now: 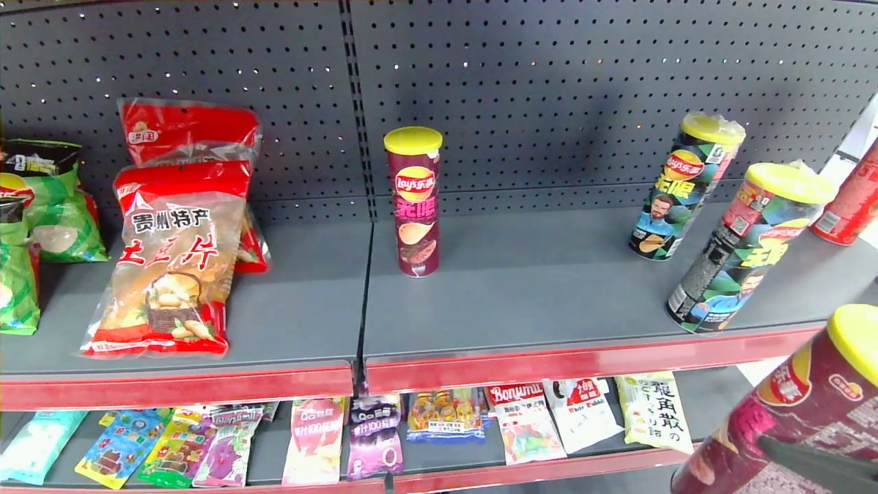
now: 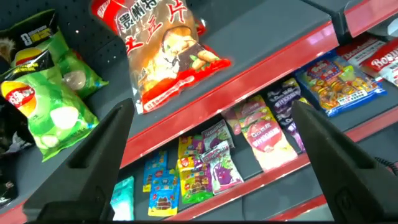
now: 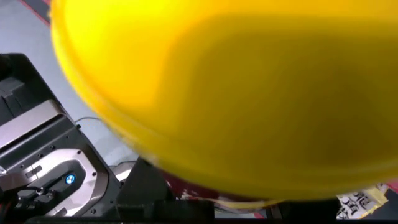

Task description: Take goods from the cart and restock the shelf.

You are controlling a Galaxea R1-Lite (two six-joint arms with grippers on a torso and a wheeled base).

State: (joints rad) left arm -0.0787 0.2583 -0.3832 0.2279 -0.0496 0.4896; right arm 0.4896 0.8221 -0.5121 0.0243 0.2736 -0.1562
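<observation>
Head view: right end effector (image 1: 815,454), clamped on a can (image 1: 802,394), should stand it upright beside its twin (image 1: 413,206); left end effector (image 2: 211,109) apart.

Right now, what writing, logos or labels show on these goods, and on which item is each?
Front red bag: big white and red characters, clear.
Green bags: round logo.
Standing maroon can: round logo, pink characters.
Rear dark can and front dark can: logo, yellow characters, code squares.
Near maroon can: logo, partly cut off.
Lower-shelf packets: mostly too small.
</observation>
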